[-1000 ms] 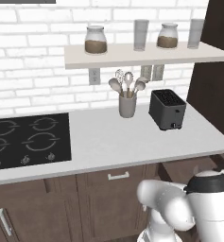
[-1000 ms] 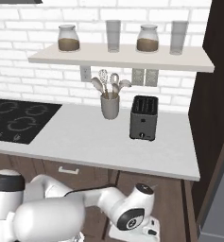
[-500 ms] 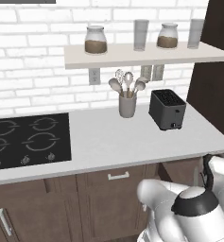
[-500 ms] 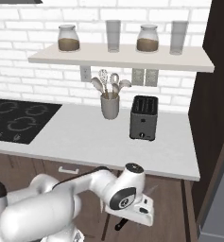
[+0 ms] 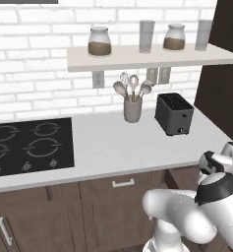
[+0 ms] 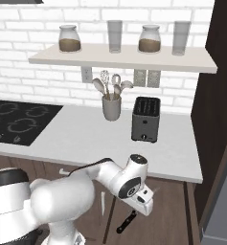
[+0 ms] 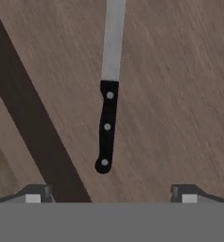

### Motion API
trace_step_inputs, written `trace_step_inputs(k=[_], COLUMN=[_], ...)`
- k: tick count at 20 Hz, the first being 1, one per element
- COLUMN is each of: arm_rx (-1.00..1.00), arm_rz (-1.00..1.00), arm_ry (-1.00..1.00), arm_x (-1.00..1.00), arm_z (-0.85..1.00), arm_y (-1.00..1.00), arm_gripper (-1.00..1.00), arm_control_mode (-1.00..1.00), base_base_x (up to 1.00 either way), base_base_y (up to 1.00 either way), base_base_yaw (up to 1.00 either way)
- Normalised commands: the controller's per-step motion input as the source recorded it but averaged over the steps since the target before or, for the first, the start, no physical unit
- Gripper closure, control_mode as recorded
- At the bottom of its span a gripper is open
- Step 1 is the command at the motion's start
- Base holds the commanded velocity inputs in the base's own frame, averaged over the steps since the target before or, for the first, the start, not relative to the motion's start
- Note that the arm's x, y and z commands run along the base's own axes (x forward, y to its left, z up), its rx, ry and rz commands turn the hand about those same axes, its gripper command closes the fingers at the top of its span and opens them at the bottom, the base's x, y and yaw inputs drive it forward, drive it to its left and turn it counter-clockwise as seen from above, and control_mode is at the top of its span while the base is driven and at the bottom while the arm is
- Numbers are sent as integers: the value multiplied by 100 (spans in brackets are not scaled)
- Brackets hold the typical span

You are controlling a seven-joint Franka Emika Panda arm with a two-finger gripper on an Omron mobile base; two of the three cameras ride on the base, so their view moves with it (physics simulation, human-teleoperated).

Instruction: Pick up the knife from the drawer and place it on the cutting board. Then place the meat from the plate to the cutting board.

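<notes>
The knife (image 7: 107, 127) lies on the wooden floor of the open drawer (image 7: 179, 94), its black handle towards me and its grey blade running away. My gripper (image 7: 111, 196) hangs above the handle end, open, with one fingertip on either side and nothing between them. From the right base view my gripper (image 6: 142, 206) is below the counter's front edge, over the drawer (image 6: 172, 210), and the knife's black handle (image 6: 126, 223) shows just under it. The cutting board, the meat and the plate are out of view.
A dark drawer wall (image 7: 33, 123) runs diagonally left of the knife. The counter (image 6: 86, 139) above carries a black toaster (image 6: 145, 119), a utensil pot (image 6: 112, 107) and a hob (image 6: 14, 122). A dark tall cabinet (image 6: 220, 110) stands at the right.
The arm has moved towards the counter, still out over the drawer, carrying the hand above the knife. The jaws have stayed open.
</notes>
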Motion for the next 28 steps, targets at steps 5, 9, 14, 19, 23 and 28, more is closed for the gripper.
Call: trace_step_inputs(k=[5,9,14,19,23,28], arm_rx=[4,0,0,0,-1,-1], arm_rz=[-8,0,0,0,0,0], arm_ry=[-6,-9,-5,0,3,0], arm_x=[50,5,-5,0,0,0], arm_z=[-11,-26,-21,-37,-41,-42], arm_y=[-3,0,0,0,0,0], arm_gripper=[-100,-100,-100,-100,-100,-100], arm_control_mode=[-100,-100,-100,-100,-100,-100], base_base_x=[0,0,0,0,0,0], base_base_y=[0,0,0,0,0,0], base_base_yaw=[0,0,0,0,0,0])
